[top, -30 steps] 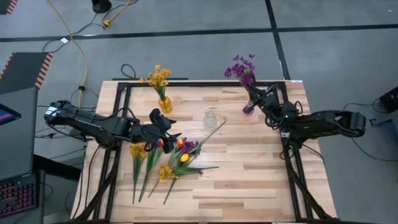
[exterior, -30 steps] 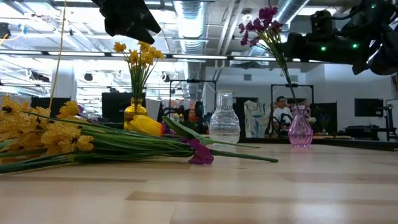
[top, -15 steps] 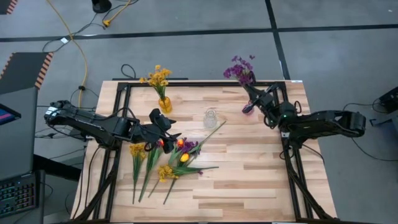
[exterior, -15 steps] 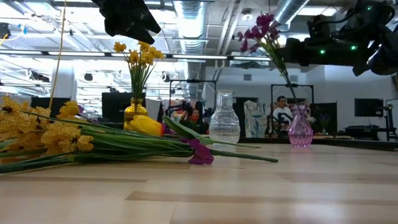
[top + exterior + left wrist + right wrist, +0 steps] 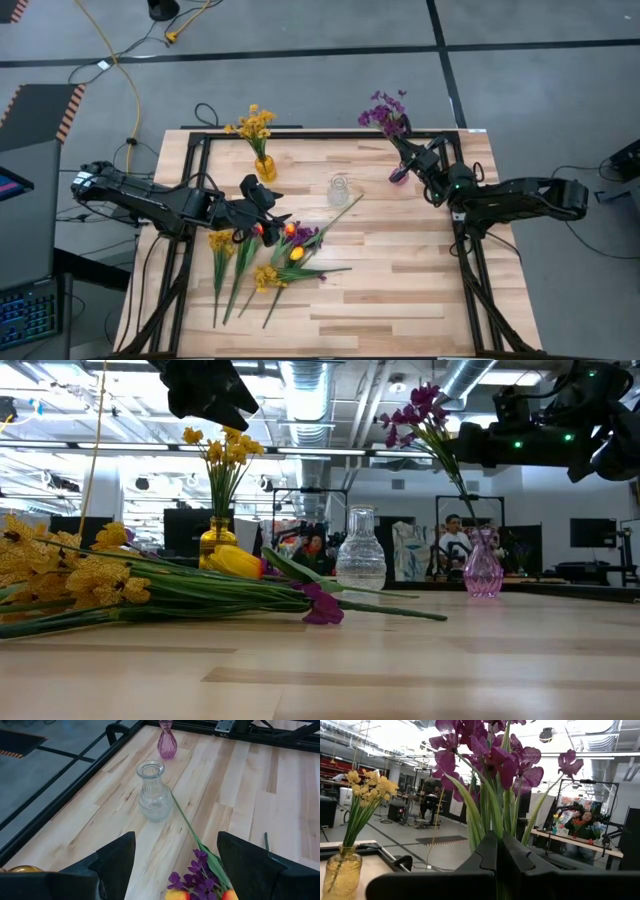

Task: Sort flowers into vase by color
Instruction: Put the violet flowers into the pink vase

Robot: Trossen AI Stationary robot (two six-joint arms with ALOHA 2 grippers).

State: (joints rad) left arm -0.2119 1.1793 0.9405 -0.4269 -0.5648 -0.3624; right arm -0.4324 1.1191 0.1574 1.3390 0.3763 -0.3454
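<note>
A bunch of purple flowers (image 5: 386,108) is clamped by its stems in the right end effector (image 5: 412,158), fingers closed on it, with the stem ends set in the pink vase (image 5: 400,175) at the far right of the desk (image 5: 400,270). The left end effector (image 5: 268,215) is held with its fingers spread apart above the loose flowers (image 5: 265,262) lying on the desk's left side, nothing gripped. A yellow vase (image 5: 265,167) holding yellow flowers (image 5: 252,124) is seen at the far left, and an empty clear glass vase (image 5: 339,189) between the two coloured vases.
</note>
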